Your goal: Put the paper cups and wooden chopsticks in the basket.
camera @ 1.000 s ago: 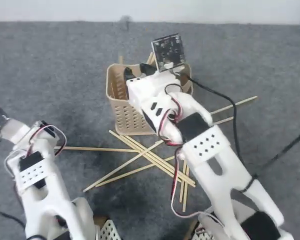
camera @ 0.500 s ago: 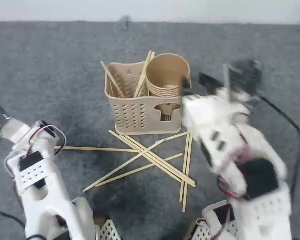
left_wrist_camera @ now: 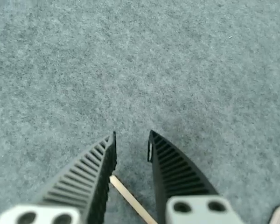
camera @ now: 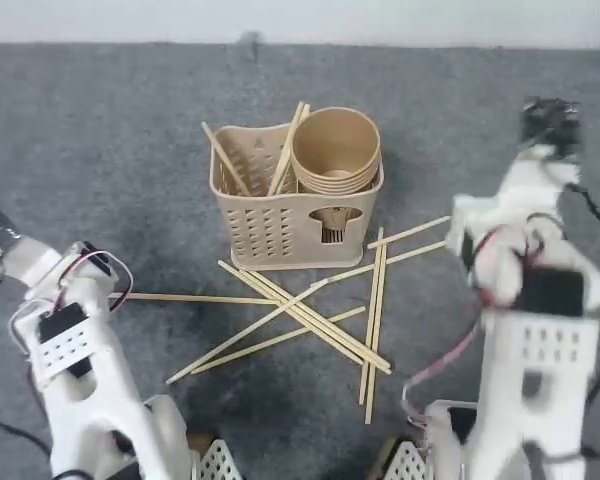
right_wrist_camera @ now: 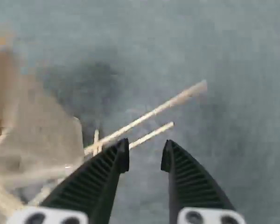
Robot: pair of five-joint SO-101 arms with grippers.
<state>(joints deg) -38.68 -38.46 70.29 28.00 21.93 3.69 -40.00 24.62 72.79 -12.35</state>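
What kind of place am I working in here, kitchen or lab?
Likely a robot test bench: a grey carpet-like mat as the work surface, a plain pale wall behind, and staged props, a basket holding paper cups with chopsticks scattered in front.

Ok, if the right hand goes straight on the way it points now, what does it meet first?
Likely the nearer of two loose chopsticks lying just past the right hand, then the grey carpet; depth is hard to judge.

Grey carpet (camera: pixel 110 150) covers the whole work surface, meeting a pale wall (camera: pixel 300 20) along the far edge.
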